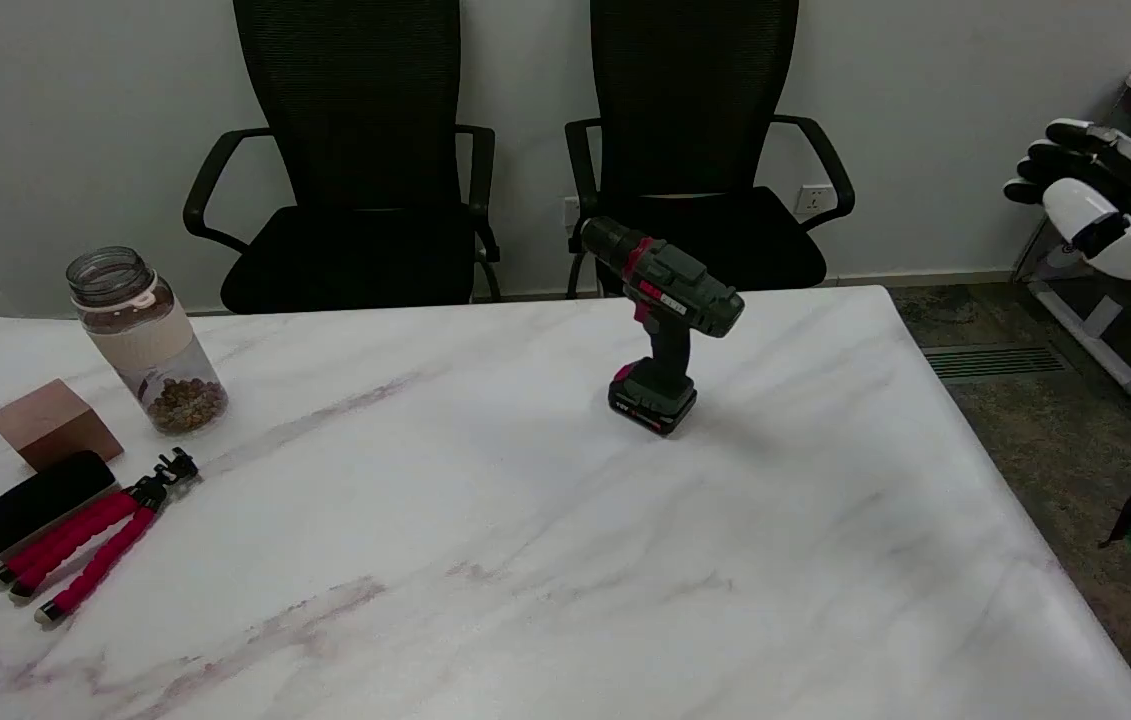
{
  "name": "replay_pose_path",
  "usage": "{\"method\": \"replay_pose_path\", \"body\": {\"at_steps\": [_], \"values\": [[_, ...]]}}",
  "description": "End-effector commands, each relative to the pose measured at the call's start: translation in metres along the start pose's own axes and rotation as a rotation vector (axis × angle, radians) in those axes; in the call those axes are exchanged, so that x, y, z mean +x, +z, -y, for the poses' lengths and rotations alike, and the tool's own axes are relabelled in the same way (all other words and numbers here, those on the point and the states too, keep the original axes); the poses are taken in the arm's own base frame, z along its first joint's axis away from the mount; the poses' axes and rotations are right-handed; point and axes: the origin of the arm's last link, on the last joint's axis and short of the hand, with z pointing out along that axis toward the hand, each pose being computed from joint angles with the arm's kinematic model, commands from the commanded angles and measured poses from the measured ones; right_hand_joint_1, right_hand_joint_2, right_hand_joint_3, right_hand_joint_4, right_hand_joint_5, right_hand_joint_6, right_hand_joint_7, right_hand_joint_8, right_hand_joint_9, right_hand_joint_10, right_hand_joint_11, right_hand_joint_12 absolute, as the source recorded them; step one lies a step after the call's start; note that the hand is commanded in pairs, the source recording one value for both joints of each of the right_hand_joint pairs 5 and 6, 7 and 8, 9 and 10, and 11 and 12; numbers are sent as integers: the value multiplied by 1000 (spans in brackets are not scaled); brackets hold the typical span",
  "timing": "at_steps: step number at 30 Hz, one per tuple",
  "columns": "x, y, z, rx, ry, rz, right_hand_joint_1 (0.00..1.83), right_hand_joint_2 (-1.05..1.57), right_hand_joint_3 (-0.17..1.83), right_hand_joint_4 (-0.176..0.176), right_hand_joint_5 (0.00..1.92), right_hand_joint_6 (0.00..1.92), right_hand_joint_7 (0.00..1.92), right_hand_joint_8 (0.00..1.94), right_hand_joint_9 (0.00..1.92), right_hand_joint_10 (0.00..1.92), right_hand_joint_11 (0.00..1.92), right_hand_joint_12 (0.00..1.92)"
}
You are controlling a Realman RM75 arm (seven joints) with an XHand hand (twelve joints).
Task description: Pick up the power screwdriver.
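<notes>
The power screwdriver [663, 320] is dark green and black with red trim. It stands upright on its battery base on the marble table [525, 560], right of centre toward the far edge, chuck pointing to the upper left. My right hand [1110, 200] hovers in the air off the table's right side, well to the right of the tool and above it. Its fingers are spread and loosely curved, and it holds nothing.
A clear jar [147, 340] with brown pellets, a wooden block [53, 424], a black case [41, 500] and a red-legged mini tripod [90, 545] lie at the left. Two black office chairs [355, 150] stand behind the table's far edge.
</notes>
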Motion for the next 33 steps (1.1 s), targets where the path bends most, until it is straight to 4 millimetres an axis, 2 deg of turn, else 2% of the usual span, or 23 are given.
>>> {"method": "replay_pose_path", "body": {"at_steps": [1, 12, 14, 17, 22, 25, 27, 33], "values": [[-36, -35, -23, -73, 112, 129, 977, 375, 1115, 5, 600, 600, 600, 600, 607, 607, 691, 691], [-65, -51, -40, -129, 176, 197, 979, 363, 1090, 18, 569, 569, 569, 569, 594, 594, 681, 681], [-74, -54, -43, -145, 183, 227, 977, 343, 1093, 89, 576, 576, 576, 576, 581, 581, 680, 680], [-88, -59, -45, -151, 199, 274, 970, 202, 1083, 117, 617, 617, 617, 617, 577, 577, 690, 690], [-122, -69, -53, -189, 253, 329, 931, -101, 1070, 83, 652, 652, 652, 652, 548, 548, 691, 691], [-146, -75, -64, -214, 293, 332, 920, -239, 1078, 77, 499, 499, 499, 499, 530, 530, 654, 654], [-159, -78, -72, -227, 317, 321, 918, -297, 1054, 67, 332, 332, 332, 332, 524, 524, 652, 652], [-193, -81, -97, -270, 331, 299, 921, -341, 1034, 76, 263, 263, 263, 263, 496, 496, 608, 608]]}}
